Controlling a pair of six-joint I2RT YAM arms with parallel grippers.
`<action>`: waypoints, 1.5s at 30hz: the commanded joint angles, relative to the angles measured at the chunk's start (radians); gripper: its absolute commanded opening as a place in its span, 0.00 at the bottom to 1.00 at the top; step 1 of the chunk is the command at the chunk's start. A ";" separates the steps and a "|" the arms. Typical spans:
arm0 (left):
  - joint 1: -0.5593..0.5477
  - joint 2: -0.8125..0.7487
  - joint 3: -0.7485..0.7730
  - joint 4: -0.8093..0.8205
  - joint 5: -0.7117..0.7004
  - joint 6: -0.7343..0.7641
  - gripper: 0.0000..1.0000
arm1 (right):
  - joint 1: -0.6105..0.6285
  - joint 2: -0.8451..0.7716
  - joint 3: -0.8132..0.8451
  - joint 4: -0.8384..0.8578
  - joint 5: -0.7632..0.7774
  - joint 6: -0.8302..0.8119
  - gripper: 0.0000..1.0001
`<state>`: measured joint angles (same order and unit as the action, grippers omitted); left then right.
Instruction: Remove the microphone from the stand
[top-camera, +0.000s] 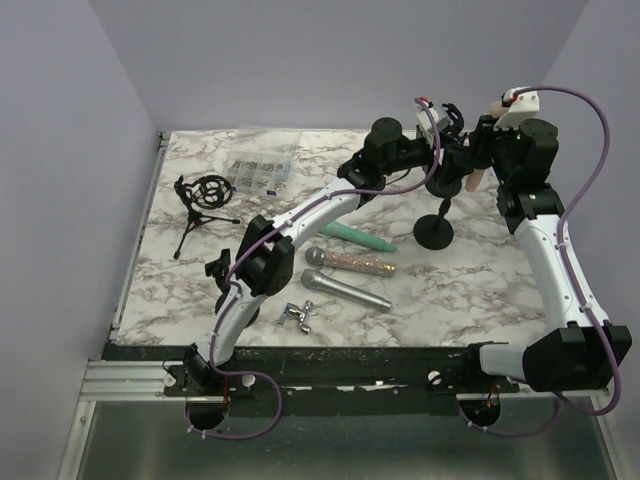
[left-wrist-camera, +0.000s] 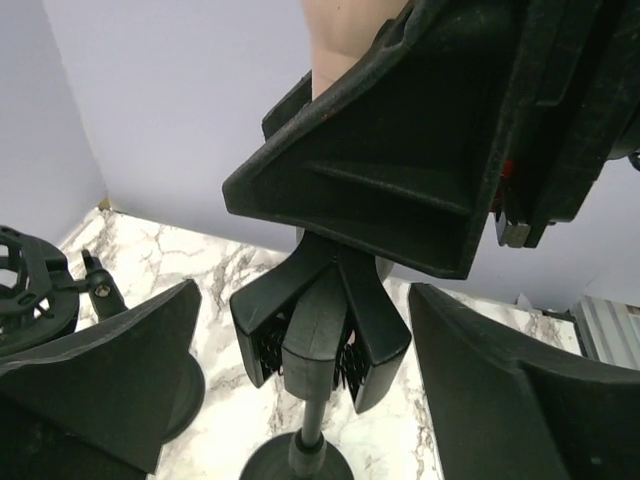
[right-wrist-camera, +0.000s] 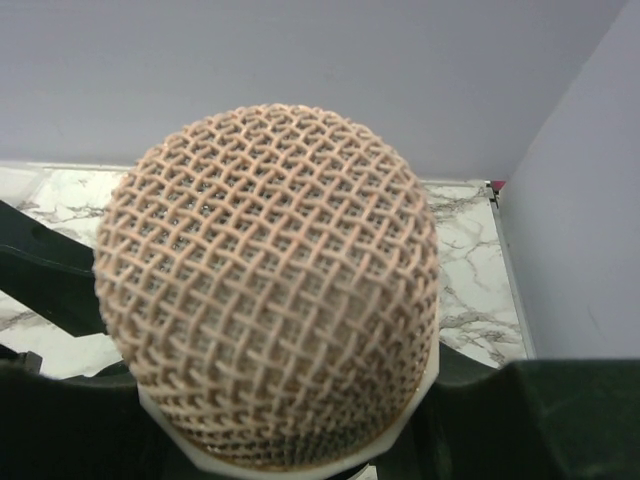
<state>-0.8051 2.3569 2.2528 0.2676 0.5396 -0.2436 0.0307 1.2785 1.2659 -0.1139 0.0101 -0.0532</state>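
Back edge: the marble table (top-camera: 480, 290) runs up to the lilac rear wall. The stand (top-camera: 434, 232) has its round base toward the right rear, short of that wall.
Right edge: the right arm climbs close along the side wall, with little room beyond it.
Open room: bare marble shows between the stand's base and the near edge on the right. Three loose microphones (top-camera: 350, 263) lie just left of the base, and a small tripod mount (top-camera: 203, 200) stands well apart at the far left.
Left gripper (left-wrist-camera: 305, 300): its fingers (left-wrist-camera: 100, 370) are spread wide either side of the stand's clip (left-wrist-camera: 315, 335), apart from its prongs.
Right gripper (top-camera: 487, 140): it is pinching the microphone (right-wrist-camera: 270, 290) by its body, above the clip.
Microphone: it is held tilted over the stand at the right rear. It has a peach-pink handle, and its domed mesh head in the same peach sits on a white collar, filling the right wrist view.
Handle and clip: whether the lower end still sits in the clip cannot be told.
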 joint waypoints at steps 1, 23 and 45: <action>-0.008 0.045 0.082 0.034 0.015 0.014 0.79 | -0.003 -0.028 0.004 -0.010 -0.041 0.010 0.04; -0.035 0.053 0.061 0.004 0.008 -0.057 0.00 | -0.002 0.052 0.385 -0.078 0.017 -0.042 0.01; -0.039 -0.038 -0.023 0.035 -0.053 -0.131 0.70 | -0.002 -0.090 0.389 -0.110 -0.134 0.029 0.01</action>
<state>-0.8272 2.3932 2.2803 0.3058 0.5041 -0.3290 0.0261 1.2041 1.6703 -0.2043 -0.0593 -0.0486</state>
